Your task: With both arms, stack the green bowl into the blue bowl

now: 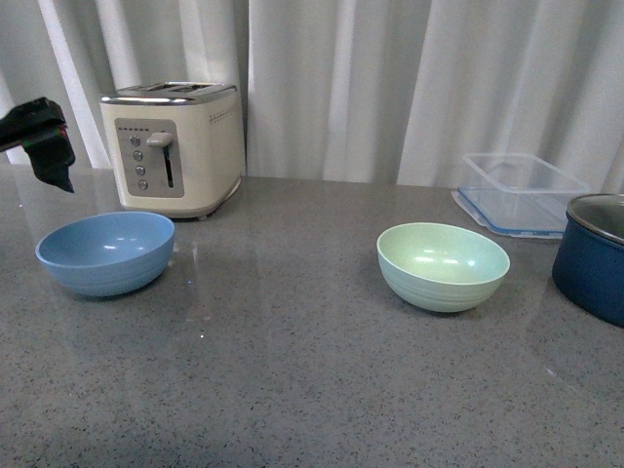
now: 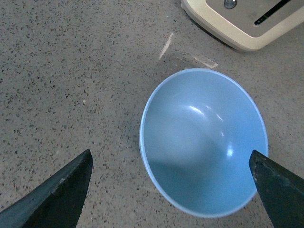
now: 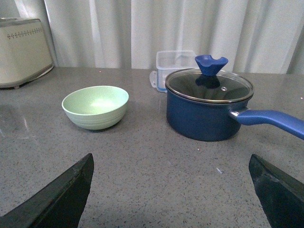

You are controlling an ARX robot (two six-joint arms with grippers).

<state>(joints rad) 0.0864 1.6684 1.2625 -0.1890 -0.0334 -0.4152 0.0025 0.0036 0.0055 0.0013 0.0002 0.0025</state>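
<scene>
Left gripper (image 2: pixel 169 153), fingers apart and empty, hovers above the blue bowl (image 2: pixel 204 142). Right gripper (image 3: pixel 171 156), likewise spread, should pinch the green bowl (image 3: pixel 95 107) squarely by its rim.

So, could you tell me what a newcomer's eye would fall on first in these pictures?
Most likely the two matching bowls standing apart on the grey counter: the blue bowl at the left near the cream toaster, the green bowl right of centre. Next comes the dark navy pot with its lid at the far right, and the left end effector hanging open in the air by the blue bowl.
</scene>
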